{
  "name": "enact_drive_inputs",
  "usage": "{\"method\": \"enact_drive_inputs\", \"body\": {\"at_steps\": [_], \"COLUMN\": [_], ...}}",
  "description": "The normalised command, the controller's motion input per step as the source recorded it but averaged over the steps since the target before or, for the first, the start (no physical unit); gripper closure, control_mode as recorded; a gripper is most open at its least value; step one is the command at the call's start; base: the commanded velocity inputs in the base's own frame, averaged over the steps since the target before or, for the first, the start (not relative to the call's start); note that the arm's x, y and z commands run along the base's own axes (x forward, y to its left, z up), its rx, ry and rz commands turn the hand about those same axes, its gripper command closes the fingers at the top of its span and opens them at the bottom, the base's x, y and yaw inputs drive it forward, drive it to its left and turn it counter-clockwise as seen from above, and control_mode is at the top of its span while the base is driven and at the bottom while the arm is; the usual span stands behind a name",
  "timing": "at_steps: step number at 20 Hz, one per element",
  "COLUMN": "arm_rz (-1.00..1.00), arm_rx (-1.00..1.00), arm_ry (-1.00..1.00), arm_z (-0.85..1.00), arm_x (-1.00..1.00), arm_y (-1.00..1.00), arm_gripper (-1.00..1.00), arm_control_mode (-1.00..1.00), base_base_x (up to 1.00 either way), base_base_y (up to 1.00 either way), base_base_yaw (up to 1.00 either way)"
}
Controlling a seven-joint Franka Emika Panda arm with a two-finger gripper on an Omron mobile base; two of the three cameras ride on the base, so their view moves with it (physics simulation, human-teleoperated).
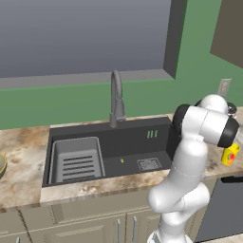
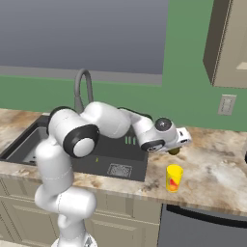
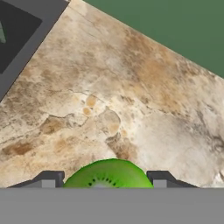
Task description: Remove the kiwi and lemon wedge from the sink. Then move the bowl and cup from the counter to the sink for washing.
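The kiwi (image 3: 108, 175), bright green with its cut face toward the hand camera, sits between my gripper's (image 3: 105, 181) two fingertips, which press its sides. From the right base view my gripper (image 2: 176, 146) hangs just above the counter (image 2: 212, 159), right of the sink (image 2: 29, 140), with the kiwi (image 2: 174, 151) under it. The yellow cup (image 2: 174, 178) stands upright on the counter, in front of the hand. A lemon wedge (image 1: 122, 161) lies on the floor of the sink (image 1: 137, 135) near the drain. The bowl (image 1: 1, 164) peeks in at the far left of the counter.
A grey gooseneck faucet (image 1: 116, 97) rises behind the basin, and a ribbed rack insert (image 1: 76, 161) fills its left part. The green wall with an outlet (image 2: 226, 104) backs the counter. A dark appliance front (image 1: 223, 204) sits below the counter at right.
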Motion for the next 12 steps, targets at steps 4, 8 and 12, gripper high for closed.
{"method": "enact_drive_inputs", "body": {"at_steps": [4, 8, 12], "arm_rz": [0.08, 0.08, 0.08], "arm_rx": [0.0, 0.0, 0.0], "arm_ry": [0.0, 0.0, 0.0], "arm_z": [-0.11, -0.12, -0.12], "arm_x": [0.01, 0.0, 0.0], "arm_y": [-0.11, -0.09, -0.05], "arm_gripper": [1.0, 1.0, 1.0], "arm_control_mode": [-1.0, -1.0, -1.0], "base_base_x": [0.0, 0.0, 0.0], "base_base_y": [0.0, 0.0, 0.0], "base_base_yaw": [0.0, 0.0, 0.0]}}
